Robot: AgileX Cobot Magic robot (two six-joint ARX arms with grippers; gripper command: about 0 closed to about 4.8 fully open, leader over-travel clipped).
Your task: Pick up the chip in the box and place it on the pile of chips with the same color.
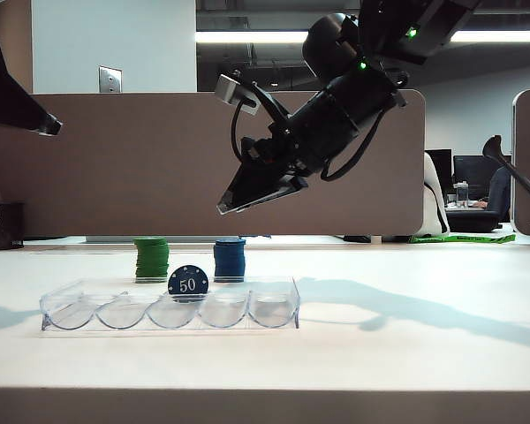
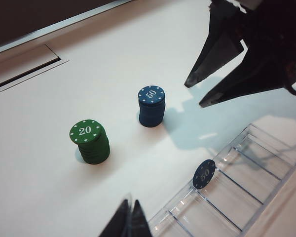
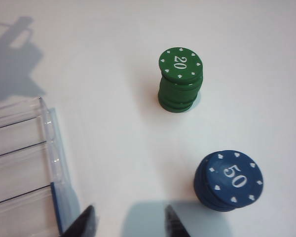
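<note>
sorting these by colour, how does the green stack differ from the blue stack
The green stack is green with 20 on top; the blue stack is dark blue with 50. In the exterior view, green stands behind the tray's left half, blue behind its right half. Both are short upright piles with white edge marks, similar in height.

Only readable stuff here is the numbers on the chips: the single dark-blue chip (image 1: 188,283) standing on edge in the clear box (image 1: 265,314) has a white "50" on its face. The blue pile of chips (image 2: 151,106) also shows "50" on its top chip, and the green stack (image 2: 90,141) reads "20".
</note>
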